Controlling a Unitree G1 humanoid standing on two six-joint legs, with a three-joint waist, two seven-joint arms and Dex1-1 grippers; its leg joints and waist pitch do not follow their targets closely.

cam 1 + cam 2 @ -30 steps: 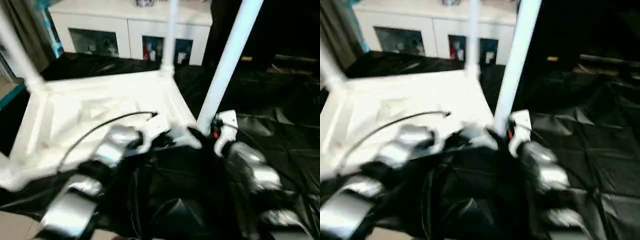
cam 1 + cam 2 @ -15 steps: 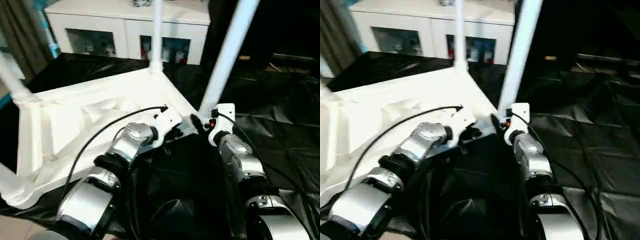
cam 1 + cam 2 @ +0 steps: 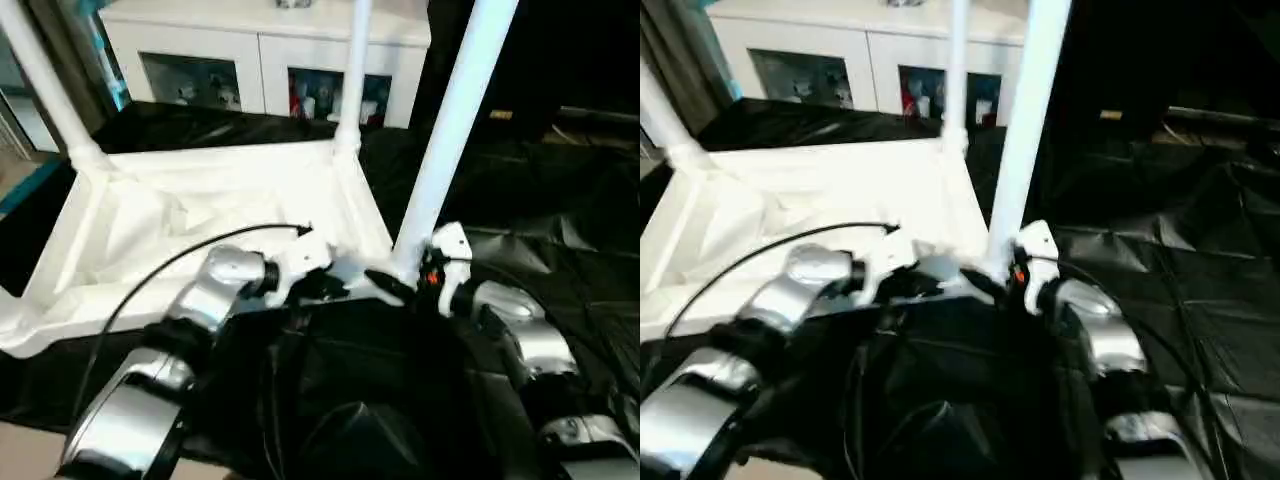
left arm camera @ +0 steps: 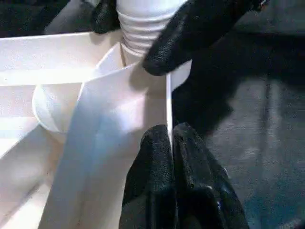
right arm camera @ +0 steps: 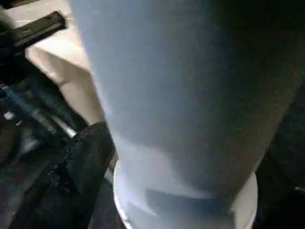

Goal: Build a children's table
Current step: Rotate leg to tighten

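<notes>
Looking down through the head camera, I am seeing the children's table (image 3: 200,215) lying upside down on the black cover (image 3: 560,230), legs up. Through the left wrist camera, my left gripper (image 4: 171,143) is sitting pinched shut at the near right rim. Through the right wrist camera, my right gripper (image 3: 400,285) is sitting wide around the near right leg (image 5: 190,95).

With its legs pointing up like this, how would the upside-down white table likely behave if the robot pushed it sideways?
The children's table lies top-down and flat on the black cover, so it would probably slide, not tip. Its thin ribbed plastic suggests it is light and may flex slightly. Pushing high on the near leg would likely rock that leg in its socket.
</notes>
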